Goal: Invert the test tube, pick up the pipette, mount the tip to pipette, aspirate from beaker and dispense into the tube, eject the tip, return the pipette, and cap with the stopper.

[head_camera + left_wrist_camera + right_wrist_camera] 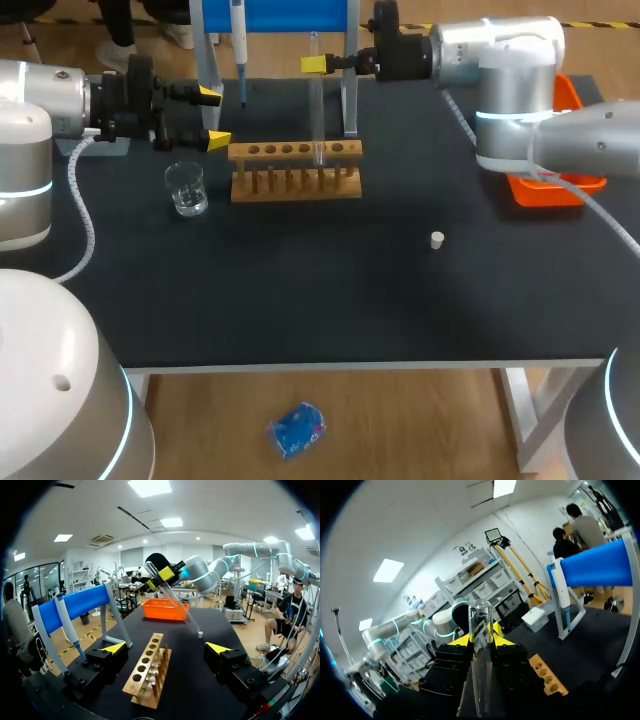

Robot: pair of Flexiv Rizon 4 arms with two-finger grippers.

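Observation:
My right gripper (315,65) is shut on a clear test tube (317,110), gripping it near its upper part. The tube is tilted, with its lower end in the air, clear of the wooden rack (296,170). In the right wrist view the test tube (481,670) sits between the yellow fingertips (461,640). My left gripper (212,118) is open and holds nothing, left of the rack and above the glass beaker (186,188). The pipette (239,50) hangs on the blue stand (270,15). A small white stopper (437,240) lies on the mat to the right.
An orange tray (555,150) sits at the table's right edge under my right arm. From the left wrist, the rack (147,667) lies ahead between the open fingers, with the held tube (172,597) and orange tray (165,610) beyond.

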